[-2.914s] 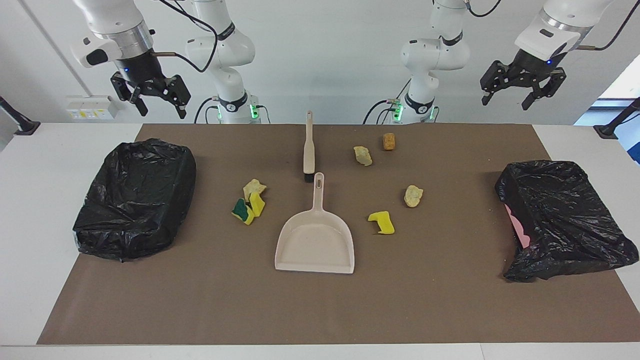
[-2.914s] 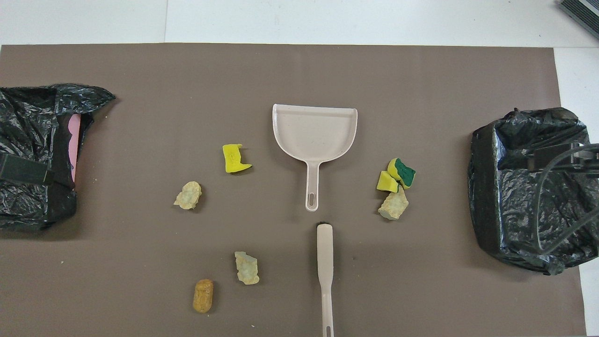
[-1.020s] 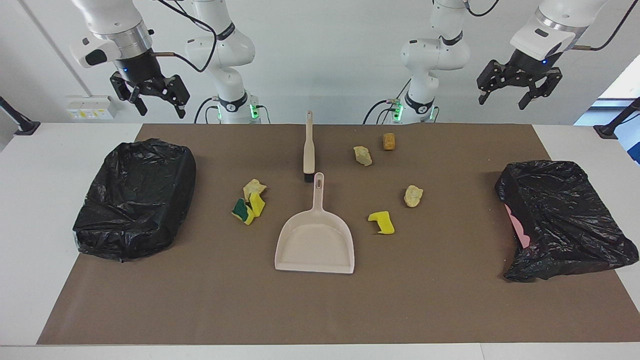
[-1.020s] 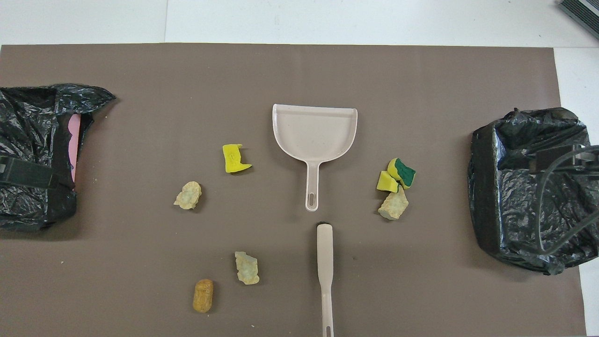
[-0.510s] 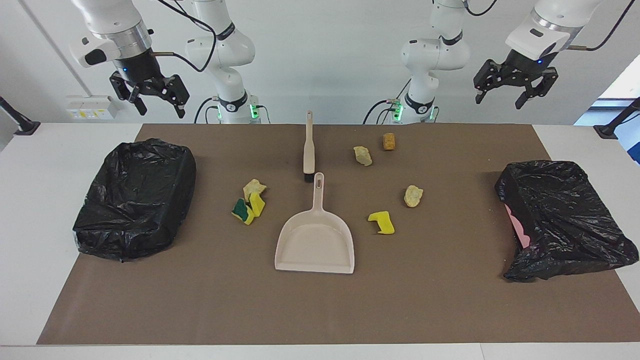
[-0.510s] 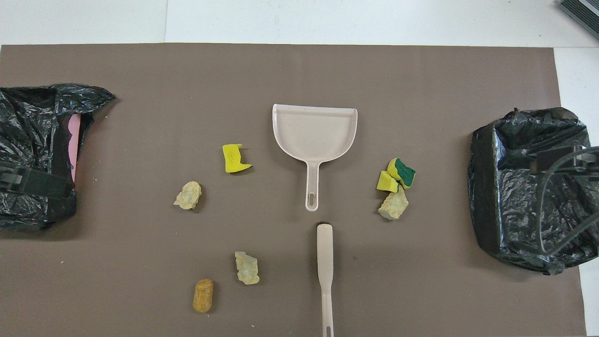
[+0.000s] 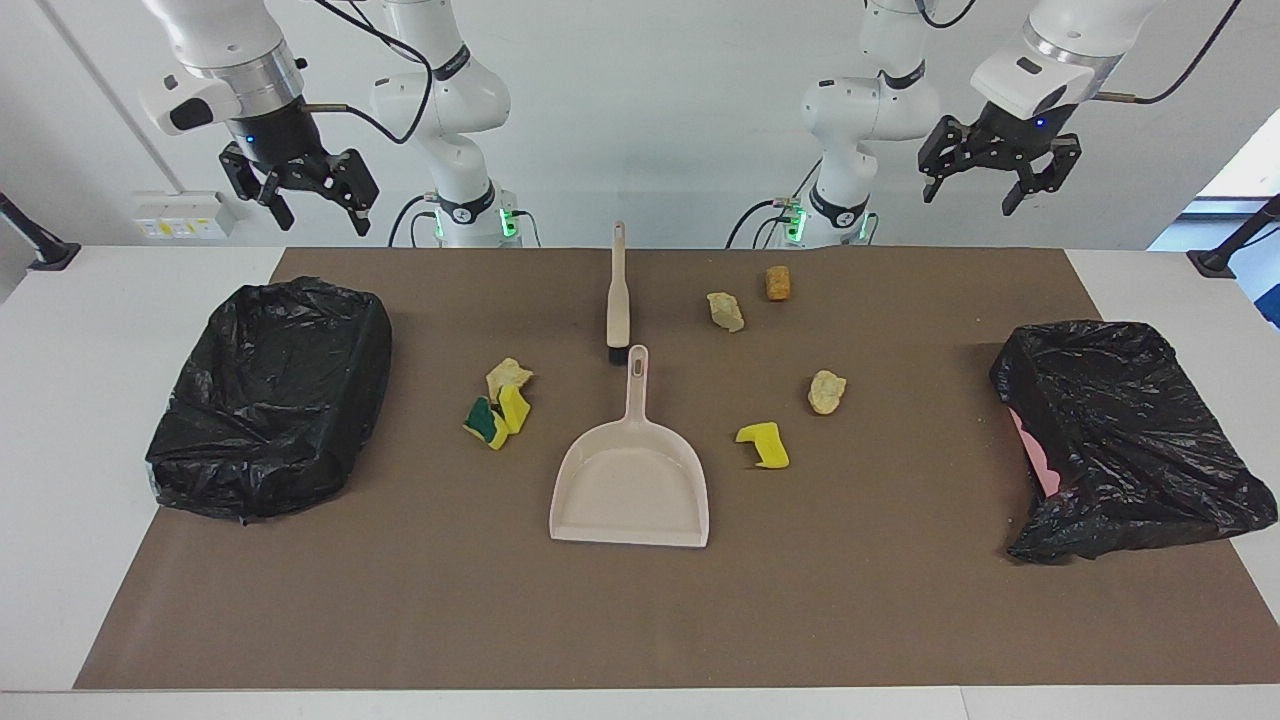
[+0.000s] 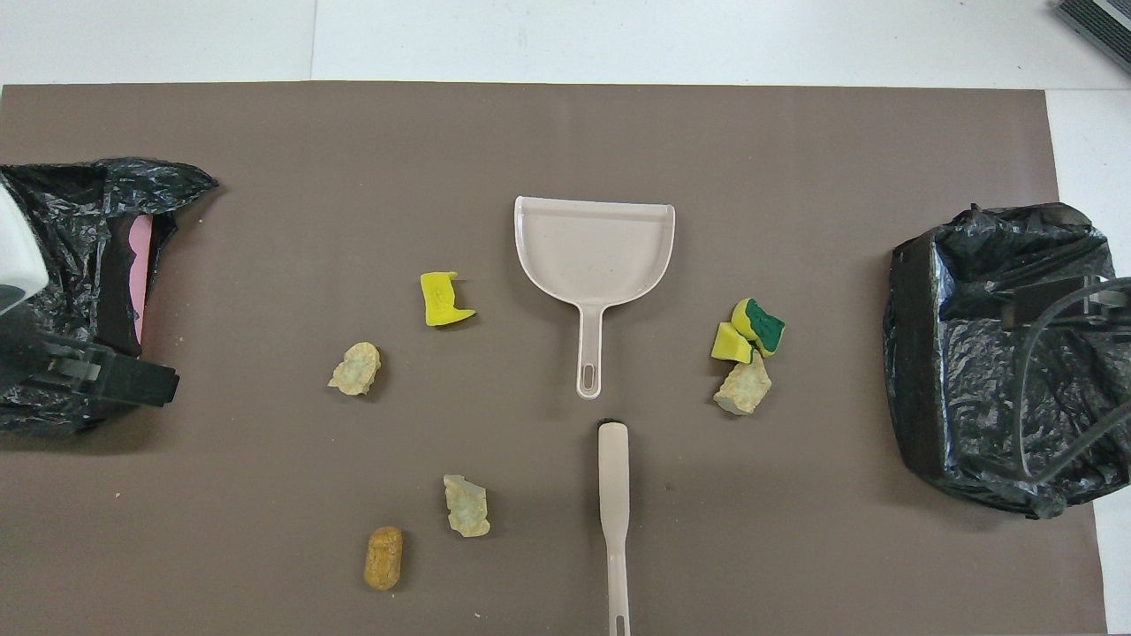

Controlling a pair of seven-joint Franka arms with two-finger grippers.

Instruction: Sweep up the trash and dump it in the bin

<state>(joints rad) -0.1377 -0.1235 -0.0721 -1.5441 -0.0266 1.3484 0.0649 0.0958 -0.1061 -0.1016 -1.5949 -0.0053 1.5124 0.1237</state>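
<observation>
Several trash scraps lie on the brown mat. A yellow sponge (image 7: 764, 445) (image 8: 444, 299), two pale chunks (image 7: 826, 391) (image 7: 725, 311) and a brown chunk (image 7: 778, 282) (image 8: 383, 557) lie toward the left arm's end. Yellow-green sponges (image 7: 495, 417) (image 8: 749, 329) and a pale chunk (image 7: 508, 375) lie toward the right arm's end. The beige dustpan (image 7: 630, 480) (image 8: 594, 247) and the hand brush (image 7: 618, 295) (image 8: 613, 503) lie mid-table. My left gripper (image 7: 975, 195) is open, high over its bin. My right gripper (image 7: 320, 205) is open and waits high over its end.
A black-bagged bin (image 7: 270, 395) (image 8: 998, 353) stands at the right arm's end. Another black-bagged bin (image 7: 1120, 430) (image 8: 62, 291), with pink showing at its side, stands at the left arm's end. White table surrounds the mat.
My left gripper has moved, still high, over its bin toward the table's middle. The right gripper and everything on the mat have stayed put.
</observation>
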